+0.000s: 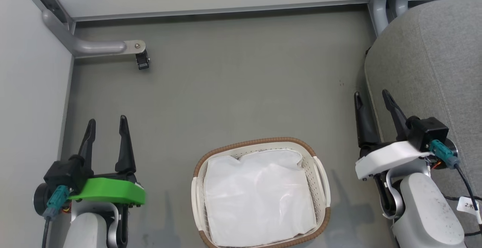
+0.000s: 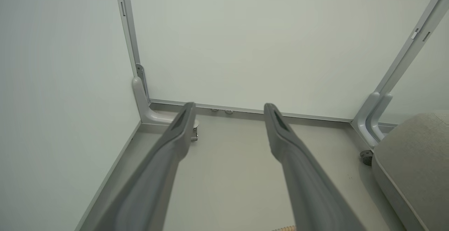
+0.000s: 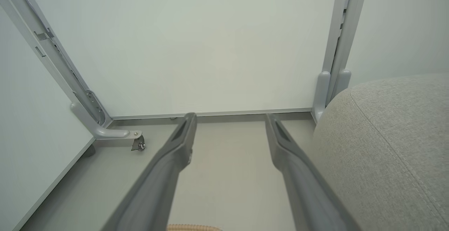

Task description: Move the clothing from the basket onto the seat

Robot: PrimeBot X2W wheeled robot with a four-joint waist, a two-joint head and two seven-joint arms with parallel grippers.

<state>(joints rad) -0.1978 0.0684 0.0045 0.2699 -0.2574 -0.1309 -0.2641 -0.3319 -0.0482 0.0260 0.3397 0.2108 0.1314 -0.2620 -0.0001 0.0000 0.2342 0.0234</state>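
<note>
Right of basket [image 1: 260,141], tag [image 1: 469,204] reads "2米"

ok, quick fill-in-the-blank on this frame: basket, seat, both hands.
1. The basket has a woven rim coloured ____.
2. The liner inside it is ____.
3. The seat is on the robot's ____ side.
4. The left hand and right hand are both empty and ____.
Missing words: brown; white; right; open.
</note>
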